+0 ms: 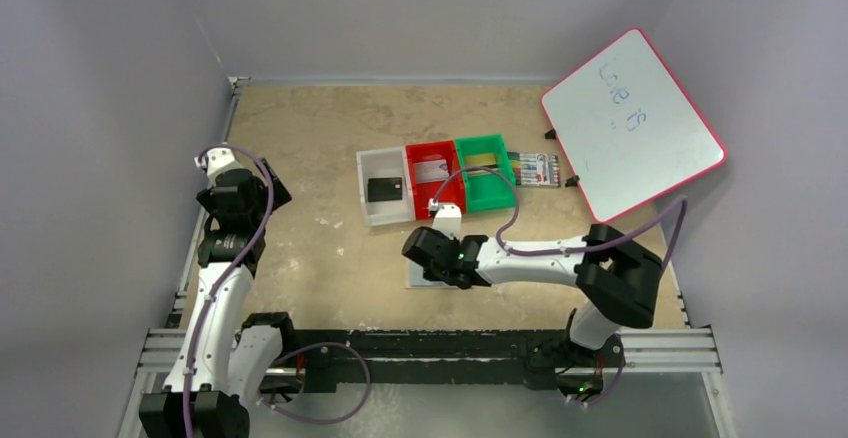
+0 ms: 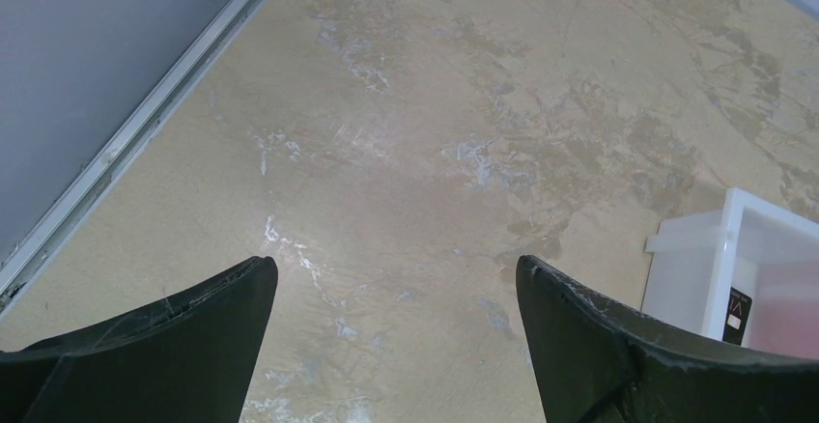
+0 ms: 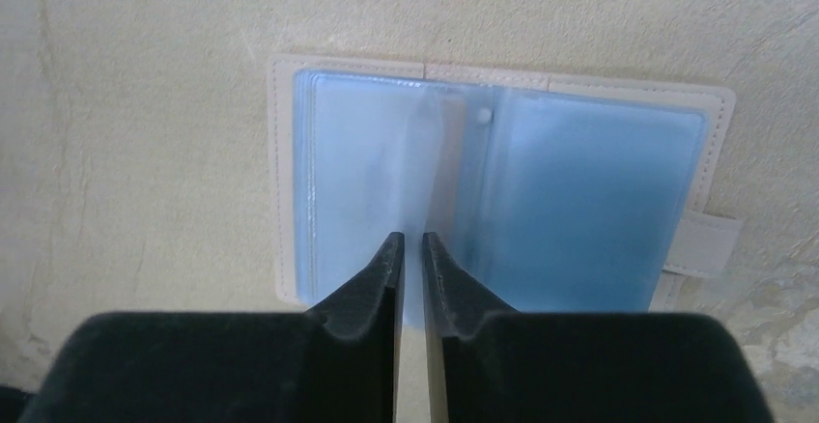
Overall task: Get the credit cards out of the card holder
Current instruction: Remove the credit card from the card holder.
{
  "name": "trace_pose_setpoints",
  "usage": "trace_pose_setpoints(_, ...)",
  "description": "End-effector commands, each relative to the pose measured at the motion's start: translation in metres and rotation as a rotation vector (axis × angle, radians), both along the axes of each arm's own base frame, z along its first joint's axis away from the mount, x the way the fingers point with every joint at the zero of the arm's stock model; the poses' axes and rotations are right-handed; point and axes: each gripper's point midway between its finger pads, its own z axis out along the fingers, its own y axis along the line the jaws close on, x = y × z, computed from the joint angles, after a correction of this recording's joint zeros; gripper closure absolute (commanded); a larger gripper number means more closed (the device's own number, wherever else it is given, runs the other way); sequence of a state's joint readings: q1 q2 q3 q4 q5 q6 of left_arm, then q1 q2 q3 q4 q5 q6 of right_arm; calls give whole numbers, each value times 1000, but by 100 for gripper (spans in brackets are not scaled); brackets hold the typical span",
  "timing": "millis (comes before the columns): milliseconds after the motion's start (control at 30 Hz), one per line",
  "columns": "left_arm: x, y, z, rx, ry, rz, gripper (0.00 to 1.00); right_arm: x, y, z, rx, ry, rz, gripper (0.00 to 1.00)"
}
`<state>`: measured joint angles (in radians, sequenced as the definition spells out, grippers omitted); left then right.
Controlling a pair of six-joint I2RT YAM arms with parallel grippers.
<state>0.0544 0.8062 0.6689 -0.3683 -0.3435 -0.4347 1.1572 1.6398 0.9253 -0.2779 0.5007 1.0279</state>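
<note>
The card holder [image 3: 502, 191] lies open on the table, tan-edged, with light-blue clear pockets and a snap tab at its right. My right gripper [image 3: 412, 238] stands over its middle fold, jaws nearly together on a thin clear sleeve leaf that rises between them. In the top view the gripper [image 1: 432, 261] covers most of the holder [image 1: 418, 278]. A black card [image 1: 385, 189] lies in the white bin and a pale card [image 1: 432, 170] in the red bin. My left gripper [image 2: 396, 264] hangs open over bare table at the left [image 1: 236, 198].
White bin [image 1: 372, 203], red bin [image 1: 420, 198] and green bin [image 1: 490, 193] stand in a row beyond the holder. A striped marker pack [image 1: 536, 169] lies to the right of the green bin. A whiteboard [image 1: 632, 123] leans at the back right. The white bin's corner [image 2: 691, 249] shows at the left wrist view's right edge.
</note>
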Motion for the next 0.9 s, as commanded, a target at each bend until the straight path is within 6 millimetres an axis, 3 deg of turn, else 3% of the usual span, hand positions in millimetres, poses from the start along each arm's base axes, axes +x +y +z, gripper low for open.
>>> trace_pose_setpoints(0, 7, -3, 16, -16, -51, -13, 6, 1, 12, 23, 137, -14, 26, 81)
trace_pose_setpoints(100, 8, -4, 16, -20, -50, -18, 6, 4, 5, 29, 147, -21, -3, 56)
trace_pose_setpoints(200, 8, -4, 15, -21, -48, -21, 6, 7, 3, 38, 121, -43, 10, 47)
trace_pose_setpoints(433, 8, -4, 16, -19, -45, -22, 7, 12, 14, 33, 27, -51, 66, 44)
trace_pose_setpoints(867, 8, -5, 15, -20, -39, -24, 7, 8, 14, 12, -90, -26, 126, 40)
